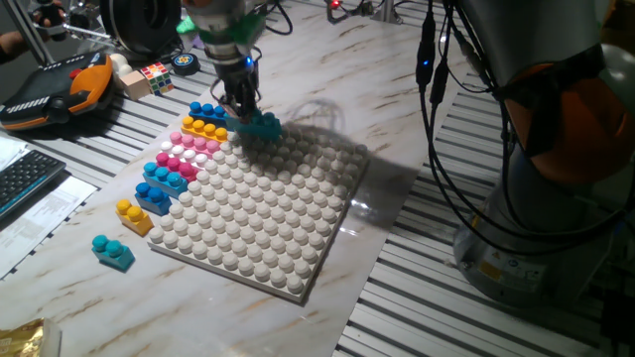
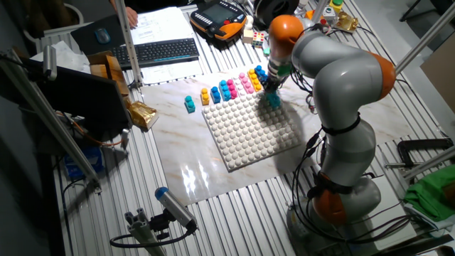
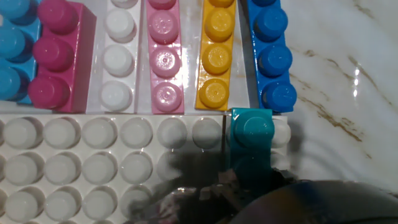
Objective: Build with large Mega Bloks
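Observation:
A white studded baseplate (image 1: 268,208) lies on the marble table. Along its far left edge sit a blue (image 1: 204,111), a yellow (image 1: 203,127), a pink (image 1: 194,145), a magenta (image 1: 177,162) and a light blue brick (image 1: 164,179). My gripper (image 1: 244,107) is shut on a teal brick (image 1: 258,126) that is just above the plate's far corner, next to the blue brick. The hand view shows the teal brick (image 3: 251,132) over the plate's edge row, just below the blue brick (image 3: 273,56) and the yellow brick (image 3: 216,56). The fingers are a dark blur there.
A blue brick (image 1: 153,197), a yellow brick (image 1: 134,216) and a teal brick (image 1: 113,252) lie at the plate's near left. A puzzle cube (image 1: 155,75), an orange pendant (image 1: 60,91) and a keyboard (image 1: 25,180) lie beyond. The robot base (image 1: 526,248) stands at right.

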`<state>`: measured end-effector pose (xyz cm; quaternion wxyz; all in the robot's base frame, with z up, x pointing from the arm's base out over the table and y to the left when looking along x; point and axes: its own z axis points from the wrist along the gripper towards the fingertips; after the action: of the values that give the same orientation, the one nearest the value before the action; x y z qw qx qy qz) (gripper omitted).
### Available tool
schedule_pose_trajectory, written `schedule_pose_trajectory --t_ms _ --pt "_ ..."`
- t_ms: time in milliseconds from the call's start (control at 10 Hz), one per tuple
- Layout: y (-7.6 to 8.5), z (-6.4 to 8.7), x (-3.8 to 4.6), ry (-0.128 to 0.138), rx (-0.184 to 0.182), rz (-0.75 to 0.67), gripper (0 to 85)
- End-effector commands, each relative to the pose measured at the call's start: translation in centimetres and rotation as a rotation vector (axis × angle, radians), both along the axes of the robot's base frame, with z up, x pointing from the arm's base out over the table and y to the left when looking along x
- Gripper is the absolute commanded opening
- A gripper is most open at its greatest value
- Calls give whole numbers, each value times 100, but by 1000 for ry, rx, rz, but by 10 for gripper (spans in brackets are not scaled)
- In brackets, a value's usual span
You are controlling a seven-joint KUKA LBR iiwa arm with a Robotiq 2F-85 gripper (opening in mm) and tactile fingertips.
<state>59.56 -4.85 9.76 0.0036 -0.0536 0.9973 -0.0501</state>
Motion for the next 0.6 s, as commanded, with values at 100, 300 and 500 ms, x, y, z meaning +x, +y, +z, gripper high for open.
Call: schedule_pose_trajectory --t_ms 100,300,500 --pt "7 -90 -32 -12 0 4 7" --pt "-3 -138 -24 -17 8 7 13" --pt "2 -131 -23 -24 -1 -17 237"
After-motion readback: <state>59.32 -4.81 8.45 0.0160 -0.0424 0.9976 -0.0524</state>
